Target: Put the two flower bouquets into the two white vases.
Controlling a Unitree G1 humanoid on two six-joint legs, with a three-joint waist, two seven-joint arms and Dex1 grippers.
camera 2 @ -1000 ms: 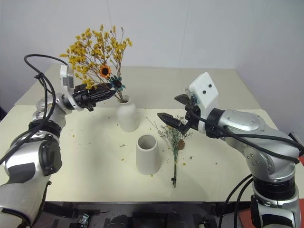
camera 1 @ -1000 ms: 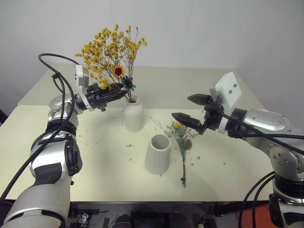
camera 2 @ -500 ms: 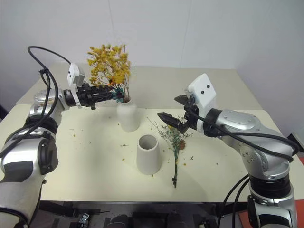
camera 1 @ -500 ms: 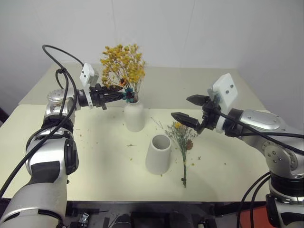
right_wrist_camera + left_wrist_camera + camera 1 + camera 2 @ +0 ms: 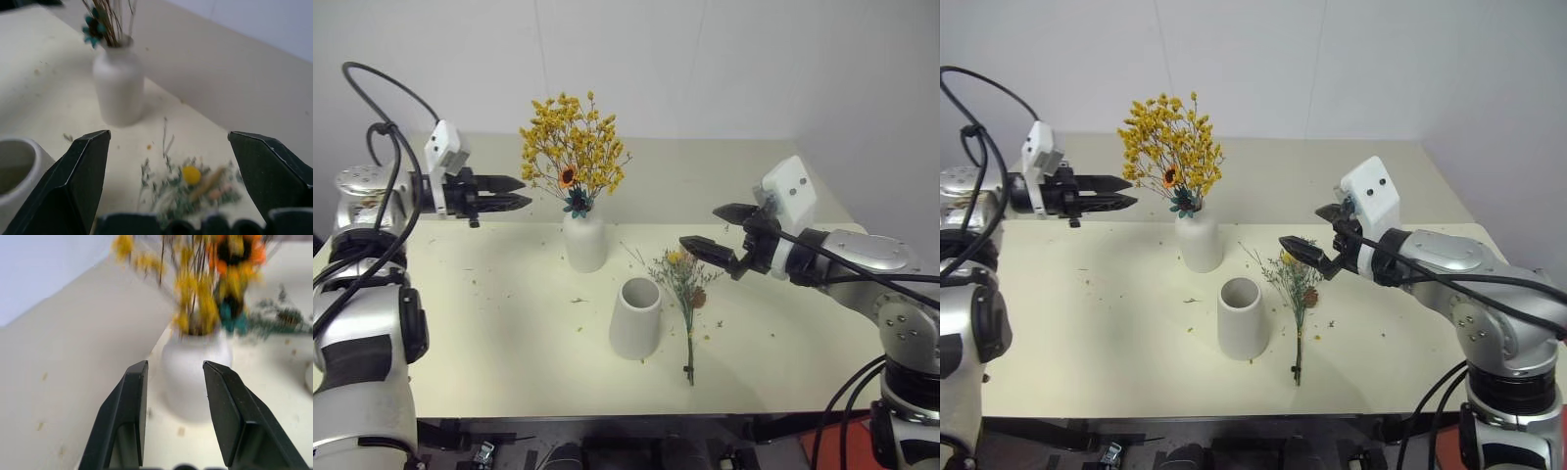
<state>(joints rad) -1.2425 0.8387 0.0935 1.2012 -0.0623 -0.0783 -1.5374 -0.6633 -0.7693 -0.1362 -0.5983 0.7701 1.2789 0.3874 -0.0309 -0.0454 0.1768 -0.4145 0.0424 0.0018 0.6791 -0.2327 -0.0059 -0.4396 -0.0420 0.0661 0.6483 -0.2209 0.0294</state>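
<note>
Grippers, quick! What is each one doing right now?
Left gripper: open, holding nothing.
Right gripper: wide open, holding nothing.

We get head stereo pair high above table (image 5: pixel 509 323), facing forward and down; both eyes share whole tabletop, both arms, back wall, right eye shifted slightly sideways. We see left wrist camera looking along its fingers (image 5: pixel 128 421), close on bottle-shaped vase (image 5: pixel 195 377) holding yellow bouquet (image 5: pixel 215 289). We see right wrist camera looking along its fingers (image 5: pixel 80 181), low over grey-green sprig bunch (image 5: pixel 195 183), same bottle-shaped vase farther off, cone vase (image 5: pixel 17 171) rim at edge.
</note>
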